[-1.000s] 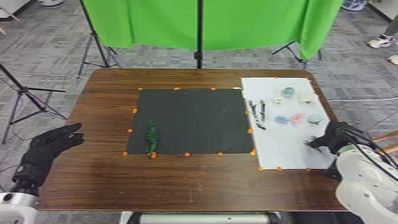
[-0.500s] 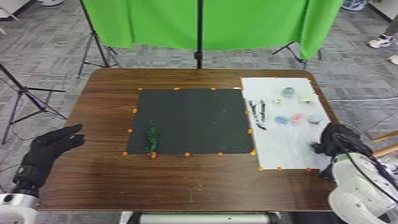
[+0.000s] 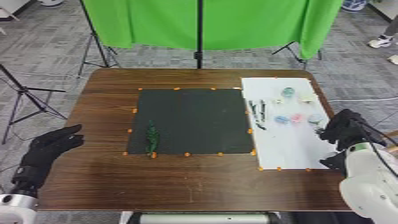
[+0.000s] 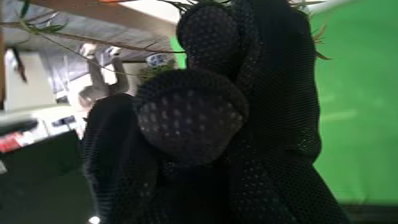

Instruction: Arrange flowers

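Okay, right black-gloved hand (image 3: 345, 127) is at the white sheet's right edge, fingers closed around a thin stem with narrow green leaves (image 4: 115, 44); the gripped part is hidden behind the glove, and the dark glove makes the exact contact hard to make out. Left black-gloved hand (image 3: 53, 142) is by the left side of the brown wooden desk (image 3: 178, 185), fingers loosely extended and apart. Small pale flower heads in teal, cream, blue and pink (image 3: 296, 119) lie on the white sheet (image 3: 289, 145), petals too small to tell; two thin dark stems (image 3: 262, 111) lie beside them, details blurred. Green leafy sprig (image 3: 152, 137) lies on the black mat (image 3: 195, 120), near its left side, leaves merging into the dark surface. View differences: the wrist view has the right hand (image 4: 191, 117) close up, leafy stem sticking out one side and leaf tips on the other, where the head view gives a vague greenish bit by the glove; the head view gives the layout of flowers, sheet and mat.
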`<action>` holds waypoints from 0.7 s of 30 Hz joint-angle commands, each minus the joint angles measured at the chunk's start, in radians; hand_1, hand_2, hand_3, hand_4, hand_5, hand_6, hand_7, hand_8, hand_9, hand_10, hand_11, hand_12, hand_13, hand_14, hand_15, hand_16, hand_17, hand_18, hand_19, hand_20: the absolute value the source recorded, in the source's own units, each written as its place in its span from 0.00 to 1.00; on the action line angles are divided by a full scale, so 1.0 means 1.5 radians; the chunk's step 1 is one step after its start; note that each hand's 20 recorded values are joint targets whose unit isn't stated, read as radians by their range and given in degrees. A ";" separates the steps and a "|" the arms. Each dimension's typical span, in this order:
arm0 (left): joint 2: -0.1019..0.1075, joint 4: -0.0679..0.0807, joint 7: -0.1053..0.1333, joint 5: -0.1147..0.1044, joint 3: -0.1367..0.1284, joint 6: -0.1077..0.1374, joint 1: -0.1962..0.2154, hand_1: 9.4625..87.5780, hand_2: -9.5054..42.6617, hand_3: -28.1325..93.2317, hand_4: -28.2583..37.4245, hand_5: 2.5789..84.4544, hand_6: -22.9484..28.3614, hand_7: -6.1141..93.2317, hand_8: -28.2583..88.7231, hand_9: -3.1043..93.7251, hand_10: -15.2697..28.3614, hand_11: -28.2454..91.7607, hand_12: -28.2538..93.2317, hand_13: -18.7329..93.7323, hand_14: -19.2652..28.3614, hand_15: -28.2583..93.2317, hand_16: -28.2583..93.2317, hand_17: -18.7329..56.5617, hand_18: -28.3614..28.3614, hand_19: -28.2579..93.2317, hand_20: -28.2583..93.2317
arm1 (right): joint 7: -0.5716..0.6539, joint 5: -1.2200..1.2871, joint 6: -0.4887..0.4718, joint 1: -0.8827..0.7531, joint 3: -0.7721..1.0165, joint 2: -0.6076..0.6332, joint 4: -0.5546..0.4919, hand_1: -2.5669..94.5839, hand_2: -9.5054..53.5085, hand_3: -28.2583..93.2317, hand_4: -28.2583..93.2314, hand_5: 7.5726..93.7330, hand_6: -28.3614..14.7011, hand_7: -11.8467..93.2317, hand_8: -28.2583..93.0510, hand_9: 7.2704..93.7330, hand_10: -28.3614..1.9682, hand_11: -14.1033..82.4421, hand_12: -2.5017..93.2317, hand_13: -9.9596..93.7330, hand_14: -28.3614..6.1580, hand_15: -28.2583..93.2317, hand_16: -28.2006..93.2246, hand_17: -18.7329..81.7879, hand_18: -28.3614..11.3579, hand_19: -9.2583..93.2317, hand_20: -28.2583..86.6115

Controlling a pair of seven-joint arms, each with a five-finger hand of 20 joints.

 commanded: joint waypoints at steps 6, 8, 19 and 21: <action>-0.001 -0.011 -0.018 0.003 -0.015 -0.010 0.020 0.30 0.15 0.74 0.17 0.55 0.56 0.18 0.19 0.53 0.69 0.39 0.32 0.52 0.82 0.42 0.23 0.39 0.78 0.41 0.42 | -0.117 0.581 0.146 0.241 -0.125 0.041 -0.034 0.99 0.00 0.02 0.61 0.82 0.52 0.35 0.41 1.00 0.59 0.40 0.39 1.00 0.79 0.68 0.39 0.96 0.66 0.88 0.56; 0.000 -0.011 -0.020 0.003 -0.015 -0.012 0.019 0.29 0.15 0.75 0.17 0.55 0.56 0.18 0.19 0.53 0.69 0.39 0.32 0.51 0.82 0.42 0.23 0.39 0.78 0.41 0.42 | -0.128 0.601 0.162 0.322 -0.216 0.043 -0.028 0.98 0.00 0.04 0.59 0.82 0.52 0.36 0.41 1.00 0.59 0.40 0.39 1.00 0.79 0.68 0.38 0.96 0.66 0.87 0.56; 0.005 -0.011 -0.028 0.003 -0.015 -0.022 0.016 0.29 0.15 0.74 0.17 0.55 0.56 0.17 0.19 0.53 0.70 0.39 0.32 0.51 0.81 0.41 0.23 0.39 0.77 0.41 0.42 | -0.121 0.667 0.193 0.567 -0.558 -0.052 0.043 0.98 0.00 0.05 0.58 0.82 0.52 0.36 0.41 1.00 0.59 0.40 0.38 1.00 0.78 0.67 0.37 0.97 0.66 0.86 0.55; 0.005 -0.011 -0.028 0.003 -0.014 -0.024 0.015 0.29 0.15 0.75 0.17 0.55 0.56 0.17 0.19 0.53 0.70 0.38 0.32 0.51 0.81 0.41 0.23 0.39 0.77 0.41 0.42 | -0.124 0.667 0.209 0.587 -0.596 -0.073 0.054 0.98 0.00 0.05 0.58 0.82 0.52 0.36 0.41 1.00 0.58 0.40 0.37 1.00 0.77 0.67 0.37 0.97 0.66 0.86 0.55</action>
